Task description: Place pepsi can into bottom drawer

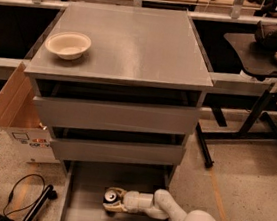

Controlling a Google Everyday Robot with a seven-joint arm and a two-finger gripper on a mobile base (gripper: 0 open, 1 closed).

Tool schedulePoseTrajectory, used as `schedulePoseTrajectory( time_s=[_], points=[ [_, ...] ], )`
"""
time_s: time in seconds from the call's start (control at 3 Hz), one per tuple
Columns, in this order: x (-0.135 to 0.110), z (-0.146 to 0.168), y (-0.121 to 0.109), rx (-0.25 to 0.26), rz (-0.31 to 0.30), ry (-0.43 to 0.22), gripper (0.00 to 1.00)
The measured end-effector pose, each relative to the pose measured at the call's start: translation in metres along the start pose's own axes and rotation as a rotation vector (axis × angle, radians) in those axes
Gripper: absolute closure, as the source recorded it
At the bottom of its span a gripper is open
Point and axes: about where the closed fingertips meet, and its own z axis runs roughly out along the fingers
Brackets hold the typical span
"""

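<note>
Releasing pepsi can (111, 196), hand (113, 201) sits inside bottom drawer (86, 199) — speckled floor (242, 188) around.

One view only. The camera sits high on the near side, tilted down and facing forward at the front of the grey cabinet (131, 46), at medium range. The cabinet top fills the upper middle and the far benches run along the top edge. The white arm (171, 216) comes in from the bottom edge, right of centre, close under the lens. The gripper (113, 201) is low in frame at the pepsi can (110, 195) in the pulled-out bottom drawer (81, 212), the nearest part of the scene.
</note>
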Motion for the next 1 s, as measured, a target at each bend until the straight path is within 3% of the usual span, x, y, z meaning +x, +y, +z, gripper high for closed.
schedulePoseTrajectory(
  time_s=[0.33,0.67,1.0],
  points=[
    [-0.0002,0.0033,0.0017,-0.005,0.002,-0.002,0.32],
    [-0.0003,0.0054,0.0028,-0.008,0.003,-0.004,0.09],
    [-0.0004,0.0071,0.0037,-0.011,0.004,-0.005,0.0]
  ],
)
